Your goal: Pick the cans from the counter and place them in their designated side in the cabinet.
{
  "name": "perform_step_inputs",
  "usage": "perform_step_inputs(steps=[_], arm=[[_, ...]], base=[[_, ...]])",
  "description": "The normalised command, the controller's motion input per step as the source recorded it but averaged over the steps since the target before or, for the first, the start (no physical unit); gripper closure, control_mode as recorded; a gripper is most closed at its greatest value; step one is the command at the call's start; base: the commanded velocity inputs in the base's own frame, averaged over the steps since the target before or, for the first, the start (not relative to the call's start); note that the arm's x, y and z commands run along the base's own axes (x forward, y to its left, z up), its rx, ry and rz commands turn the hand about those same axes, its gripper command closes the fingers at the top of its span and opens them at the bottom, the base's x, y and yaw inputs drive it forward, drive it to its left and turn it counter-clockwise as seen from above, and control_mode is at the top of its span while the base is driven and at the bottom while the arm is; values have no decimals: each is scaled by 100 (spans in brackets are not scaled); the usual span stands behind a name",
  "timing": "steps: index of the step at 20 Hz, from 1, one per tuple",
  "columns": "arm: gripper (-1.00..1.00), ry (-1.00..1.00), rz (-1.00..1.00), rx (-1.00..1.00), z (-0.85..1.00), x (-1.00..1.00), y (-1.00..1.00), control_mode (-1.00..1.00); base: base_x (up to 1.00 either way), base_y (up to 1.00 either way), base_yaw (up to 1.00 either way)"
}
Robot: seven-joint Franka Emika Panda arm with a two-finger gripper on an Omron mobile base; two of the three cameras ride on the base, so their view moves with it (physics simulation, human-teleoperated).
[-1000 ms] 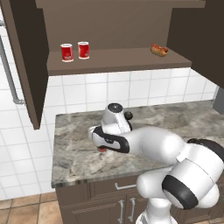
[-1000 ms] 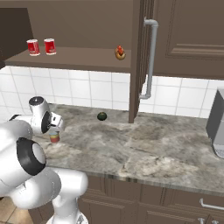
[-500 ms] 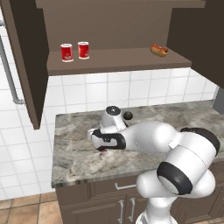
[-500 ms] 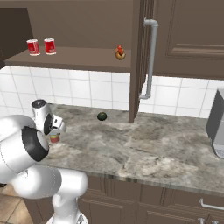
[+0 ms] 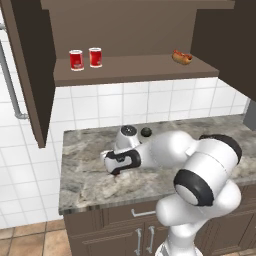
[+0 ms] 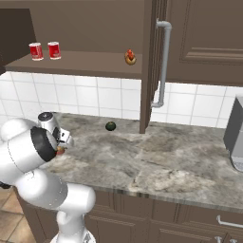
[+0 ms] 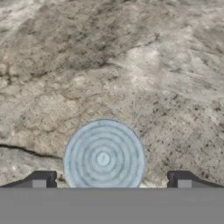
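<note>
step: reach for the can (image 7: 103,158) on the counter (image 5: 85,182); not gripped yet, judging by the gaps either side
can: blue-grey ringed top seen from straight above in hand view; stands near the worktop's left end, about mid-depth; red sliver of it shows under the hand in right base view
gripper (image 7: 111,179): spread wide, one fingertip either side of the can, neither touching
arm pose: bent low over the left part of the worktop, hand pointing straight down, elbow out toward the front edge
next move: likely lower a bit more, centre the can between the fingers, close, then lift to the cabinet (image 5: 130,30)
cabinet: doors open; two red cans (image 5: 85,58) near the shelf's left end, hot dog (image 5: 182,56) near its right end
designated side: probably left, beside the red cans; a guess
other: dark green fruit (image 6: 110,126) near the worktop's back edge, well apart from the can
</note>
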Motion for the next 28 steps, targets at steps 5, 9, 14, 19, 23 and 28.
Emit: perform_step_inputs(steps=[5,9,14,19,23,28], arm=[[-100,2,0,0,-26,15,0,-100],[100,1,0,0,-24,13,1,-100],[100,0,-1,0,-4,0,0,-100],[100,-3,0,1,5,-1,0,-100],[100,-6,0,5,26,-1,0,-100],[100,-9,1,6,44,-1,-9,-100]], base=[[0,0,0],[0,0,0],[0,0,0],[0,0,0],[0,0,0],[0,0,0]])
